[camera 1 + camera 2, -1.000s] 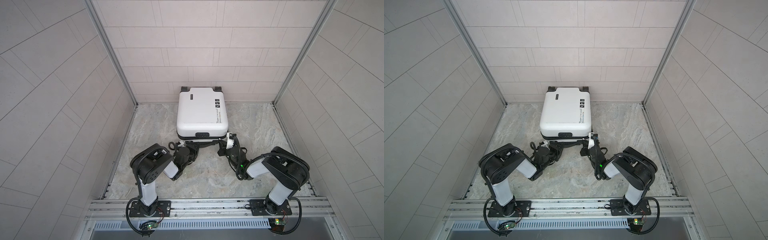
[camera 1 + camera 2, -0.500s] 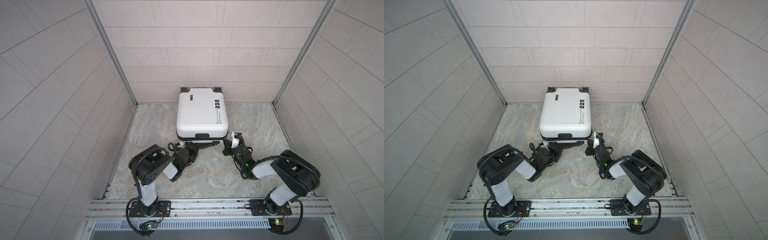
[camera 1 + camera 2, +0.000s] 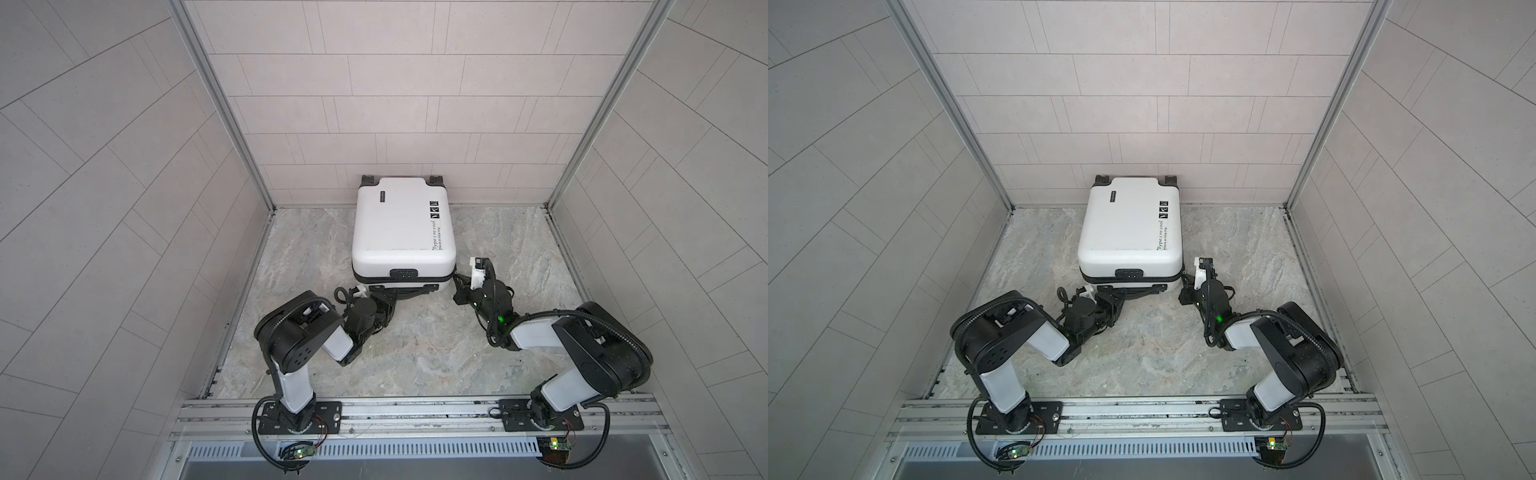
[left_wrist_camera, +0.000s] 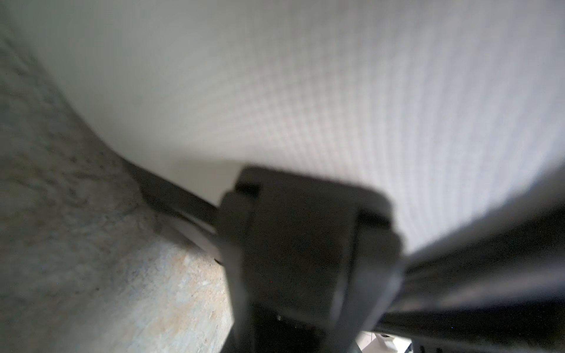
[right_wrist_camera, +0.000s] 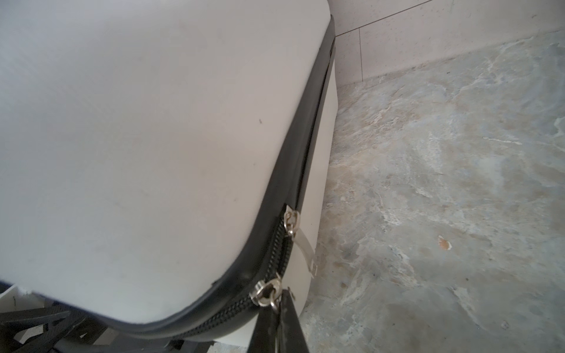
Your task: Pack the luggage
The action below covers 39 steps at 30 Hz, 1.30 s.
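Note:
The white luggage (image 3: 399, 224) (image 3: 1129, 224) lies flat on the stone floor with its wheels at the back wall and its lid down. At its near edge my left gripper (image 3: 390, 296) (image 3: 1117, 296) is shut on the black handle (image 4: 305, 232), seen blurred in the left wrist view under the white shell (image 4: 275, 91). My right gripper (image 3: 459, 281) (image 3: 1185, 283) (image 5: 282, 298) is at the near right corner, shut on a silver zipper pull (image 5: 269, 292). A second slider (image 5: 290, 223) sits farther along the black zipper seam, its pull hanging loose.
Tiled walls close in the floor (image 3: 519, 232) at the back and on both sides. The luggage stands against the back wall. A metal rail (image 3: 415, 409) carrying both arm bases runs along the front.
The right arm has swung out to the right, and its wrist has moved along the luggage's near right corner with the zipper pull. The left arm has stayed at the handle.

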Each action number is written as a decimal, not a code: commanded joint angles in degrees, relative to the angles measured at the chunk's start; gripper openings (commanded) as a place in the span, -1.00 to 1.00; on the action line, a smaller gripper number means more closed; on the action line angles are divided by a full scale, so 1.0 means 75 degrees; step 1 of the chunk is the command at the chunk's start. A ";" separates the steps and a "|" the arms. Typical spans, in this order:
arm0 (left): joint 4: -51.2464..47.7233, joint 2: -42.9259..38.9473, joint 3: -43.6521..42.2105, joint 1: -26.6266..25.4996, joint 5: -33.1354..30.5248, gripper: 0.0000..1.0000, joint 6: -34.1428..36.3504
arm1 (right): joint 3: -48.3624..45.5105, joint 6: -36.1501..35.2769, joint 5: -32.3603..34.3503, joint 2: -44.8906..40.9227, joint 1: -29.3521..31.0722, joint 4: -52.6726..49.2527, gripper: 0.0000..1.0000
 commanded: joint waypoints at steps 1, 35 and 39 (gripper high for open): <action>0.0489 -0.0393 -0.0249 -0.0068 0.0224 -1.00 0.0500 | 0.0272 -0.0169 0.0789 -0.0161 -0.0565 -0.0766 -1.00; 0.0440 -0.0361 -0.0369 -0.0375 0.0278 -1.00 0.0518 | 0.1303 -0.1112 -0.0637 -0.1632 -0.1568 -0.4065 0.99; 0.0344 -0.0293 -0.0328 -0.0826 0.0043 -1.00 0.0509 | 0.1213 -0.1115 -0.0421 -0.2857 -0.1580 -0.4792 0.99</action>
